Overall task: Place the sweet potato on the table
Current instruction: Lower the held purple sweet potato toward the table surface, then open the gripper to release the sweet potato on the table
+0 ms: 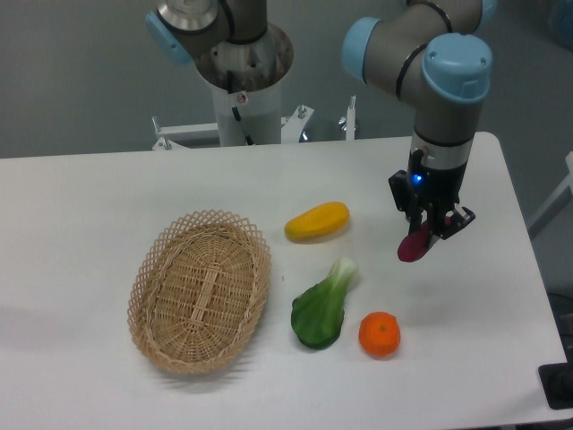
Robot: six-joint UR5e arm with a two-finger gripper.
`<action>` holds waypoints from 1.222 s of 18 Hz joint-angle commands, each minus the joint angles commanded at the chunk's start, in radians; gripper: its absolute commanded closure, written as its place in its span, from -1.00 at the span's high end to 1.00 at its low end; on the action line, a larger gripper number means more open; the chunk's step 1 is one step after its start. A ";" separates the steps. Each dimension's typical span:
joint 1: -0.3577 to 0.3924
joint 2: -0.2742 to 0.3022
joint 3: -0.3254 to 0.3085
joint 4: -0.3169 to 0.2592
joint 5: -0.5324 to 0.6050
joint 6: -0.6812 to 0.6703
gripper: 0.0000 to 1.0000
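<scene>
The gripper (430, 226) is seen at the right side of the table (81, 197), pointing downward, with its fingers closed around the upper end of the sweet potato (414, 246). The sweet potato is held tilted, its lower end hanging down and to the left of the fingers. Whether that lower end touches the tabletop or is kept just above it cannot be told from this view. A small blue light is shown on the gripper body, just under the grey wrist of the arm (430, 63), whose blue-capped joints are seen above.

To the left of the gripper, a yellow-orange oblong fruit (317, 221) is laid on the table, well apart from the held tuber. Below it, a green leafy vegetable (322, 306) with a pale stalk is laid, its stalk pointed up and to the right. Just beside the vegetable's leaf, to the right, a round orange (380, 334) is placed, below and to the left of the sweet potato. Further left, an oval wicker basket (161, 269) is set on the table.
</scene>
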 joint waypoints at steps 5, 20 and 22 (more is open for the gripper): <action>0.000 -0.069 -0.052 0.146 0.012 0.011 -0.44; 0.023 -0.095 -0.169 0.227 0.063 0.127 0.28; 0.023 -0.092 -0.160 0.227 0.063 0.124 1.00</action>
